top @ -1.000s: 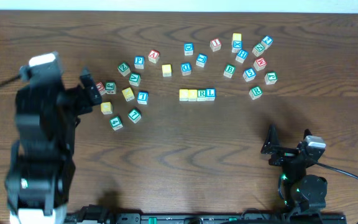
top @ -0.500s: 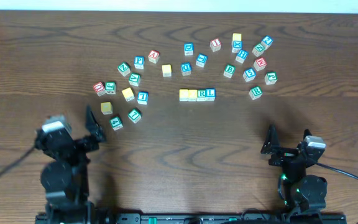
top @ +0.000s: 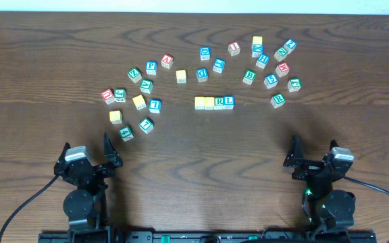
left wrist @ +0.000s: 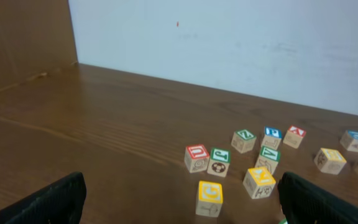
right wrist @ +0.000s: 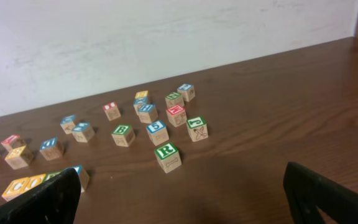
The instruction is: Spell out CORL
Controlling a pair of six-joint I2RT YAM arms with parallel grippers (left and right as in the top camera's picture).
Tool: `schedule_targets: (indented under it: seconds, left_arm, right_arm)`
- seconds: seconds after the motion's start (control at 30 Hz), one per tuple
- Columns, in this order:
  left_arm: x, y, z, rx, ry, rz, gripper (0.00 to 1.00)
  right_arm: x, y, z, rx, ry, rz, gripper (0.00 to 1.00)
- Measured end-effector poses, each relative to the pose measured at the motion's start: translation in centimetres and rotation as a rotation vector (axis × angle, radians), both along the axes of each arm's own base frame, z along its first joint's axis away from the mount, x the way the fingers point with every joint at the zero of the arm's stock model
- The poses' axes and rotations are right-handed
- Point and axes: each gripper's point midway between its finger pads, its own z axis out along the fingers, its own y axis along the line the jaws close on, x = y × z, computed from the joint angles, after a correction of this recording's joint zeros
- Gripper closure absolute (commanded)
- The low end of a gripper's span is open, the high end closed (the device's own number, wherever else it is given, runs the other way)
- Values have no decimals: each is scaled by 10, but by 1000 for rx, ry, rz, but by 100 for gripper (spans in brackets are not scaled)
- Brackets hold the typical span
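Observation:
The CORL row lies mid-table in the overhead view: two yellow-topped cubes (top: 200, 102) (top: 209, 102), then the green R cube (top: 219, 102) and the blue L cube (top: 229, 101), touching side by side. My left gripper (top: 87, 144) sits open at the near left edge, far from the row. My right gripper (top: 314, 144) is open at the near right edge. In the right wrist view the row's yellow cubes (right wrist: 18, 186) show at lower left, and the L cube (right wrist: 80, 174) is partly hidden by my finger (right wrist: 36, 200). Neither gripper (left wrist: 182, 202) (right wrist: 182, 199) holds anything.
Loose letter cubes are scattered left of the row, among them a yellow G cube (left wrist: 209, 198) and a red U cube (left wrist: 196, 158). More lie at the back right, including a separate green R cube (right wrist: 167, 157). A pale wall borders the table's far edge.
The left arm has drawn back from the left cluster of cubes to the near table edge and lowered. The right arm and all cubes have stayed put.

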Motion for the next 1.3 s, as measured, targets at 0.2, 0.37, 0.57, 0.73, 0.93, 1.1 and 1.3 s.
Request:
schedule_targets:
  seconds: [0.2, 0.37, 0.57, 0.73, 0.93, 1.1, 1.3]
  left_arm:
    - [-1, -2, 0, -2, 12, -12, 2]
    - [-1, -2, 0, -2, 12, -11, 2]
    - [-1, -2, 0, -2, 12, -12, 2]
    - [-1, -2, 0, -2, 12, -11, 2]
    - [-1, -2, 0, -2, 12, -12, 2]
    - [-1, -2, 0, -2, 12, -11, 2]
    - [-1, -2, 0, -2, 12, -11, 2]
  right_arm:
    - [0, 0, 0, 0, 0, 0, 1]
    - [0, 0, 0, 0, 0, 0, 1]
    - [0, 0, 0, 0, 0, 0, 1]
    - [0, 0, 0, 0, 0, 0, 1]
    - [0, 0, 0, 0, 0, 0, 1]
    - [0, 0, 0, 0, 0, 0, 1]
    - [0, 0, 0, 0, 0, 0, 1]
